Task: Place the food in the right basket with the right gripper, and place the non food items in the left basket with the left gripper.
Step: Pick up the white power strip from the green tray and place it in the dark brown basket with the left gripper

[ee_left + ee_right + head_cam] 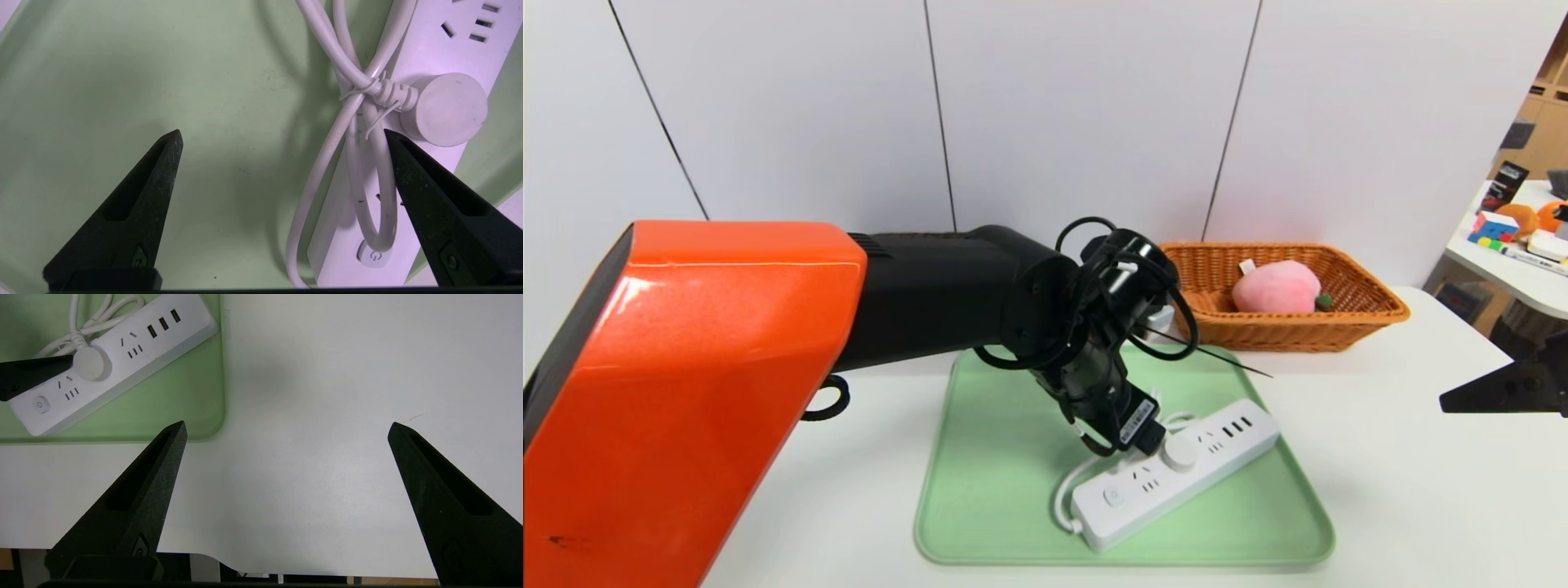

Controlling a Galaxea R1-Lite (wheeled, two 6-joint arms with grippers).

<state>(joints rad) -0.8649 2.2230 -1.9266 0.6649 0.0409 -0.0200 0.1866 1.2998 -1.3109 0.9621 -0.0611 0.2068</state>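
A white power strip with its bundled cord lies on a green tray. My left gripper hangs open low over it. One finger is above the strip beside the cord loop, the other above bare tray. Nothing is gripped. The pink plush peach sits inside the orange-tan right basket at the back right. Over bare table at the right, my right gripper is open and holds nothing. The left basket is out of view behind my orange left arm.
The white table extends right of the tray, and its front edge lies under the right gripper. A side table with small colourful items stands at the far right. A white panelled wall closes the back.
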